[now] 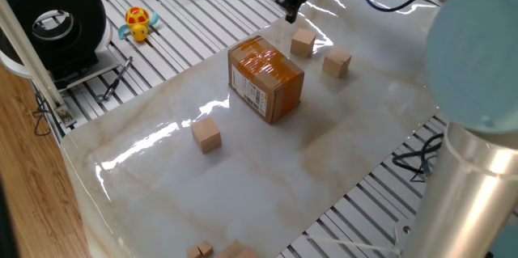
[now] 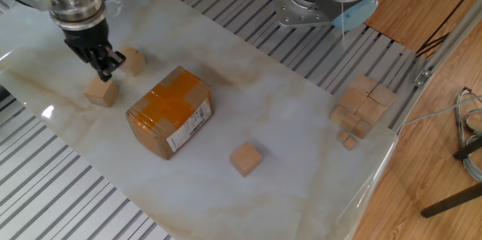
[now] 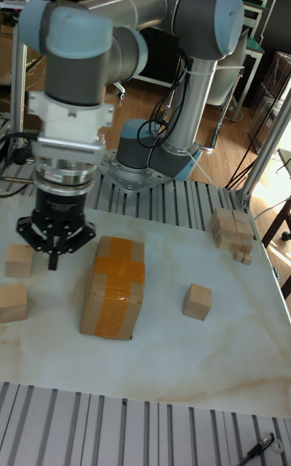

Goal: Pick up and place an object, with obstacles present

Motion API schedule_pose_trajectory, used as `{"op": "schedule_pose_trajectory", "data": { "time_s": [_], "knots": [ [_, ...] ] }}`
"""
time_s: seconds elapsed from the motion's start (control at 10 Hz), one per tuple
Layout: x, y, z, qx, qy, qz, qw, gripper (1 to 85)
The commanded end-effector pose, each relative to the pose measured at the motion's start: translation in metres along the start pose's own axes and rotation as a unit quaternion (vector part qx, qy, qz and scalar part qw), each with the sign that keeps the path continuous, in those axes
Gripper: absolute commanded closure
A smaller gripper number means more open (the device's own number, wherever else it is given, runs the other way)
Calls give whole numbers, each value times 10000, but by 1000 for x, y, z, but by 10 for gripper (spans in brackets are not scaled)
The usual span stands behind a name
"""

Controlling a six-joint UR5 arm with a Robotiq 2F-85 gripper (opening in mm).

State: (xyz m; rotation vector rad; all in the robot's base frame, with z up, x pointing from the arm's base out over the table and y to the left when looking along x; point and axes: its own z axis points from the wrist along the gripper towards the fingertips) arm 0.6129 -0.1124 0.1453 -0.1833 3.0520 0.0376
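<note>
A taped brown cardboard box point(image 1: 265, 78) point(image 2: 169, 110) point(image 3: 113, 285), the obstacle, stands mid-table. Two tan wooden cubes lie just beyond it: one point(image 1: 303, 42) point(image 2: 101, 90) point(image 3: 11, 301) near the table edge, the other point(image 1: 336, 62) point(image 2: 134, 60) point(image 3: 18, 260) beside it. A third cube point(image 1: 206, 136) point(image 2: 246, 158) point(image 3: 197, 302) sits alone on the box's other side. My gripper point(image 1: 290, 3) point(image 2: 102, 65) point(image 3: 52, 260) hangs above the first two cubes, touching neither. Its fingers look pressed together with nothing between them.
A pile of several wooden cubes point(image 2: 361, 108) point(image 3: 234, 233) sits at the table corner near the robot base point(image 2: 316, 3). A yellow toy turtle point(image 1: 139, 23) and a black round device point(image 1: 57, 23) lie on the slatted surface off the marble sheet.
</note>
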Motion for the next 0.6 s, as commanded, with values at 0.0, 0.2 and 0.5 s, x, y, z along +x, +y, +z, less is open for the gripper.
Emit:
{"op": "schedule_pose_trajectory", "data": {
  "time_s": [0.0,0.2,0.5],
  "knots": [
    [-4,53,-27,-52,42,418,9991,843],
    [-9,55,-27,-78,-13,451,9989,843],
    [-8,53,-27,-65,11,450,9990,843]
  ]
}}
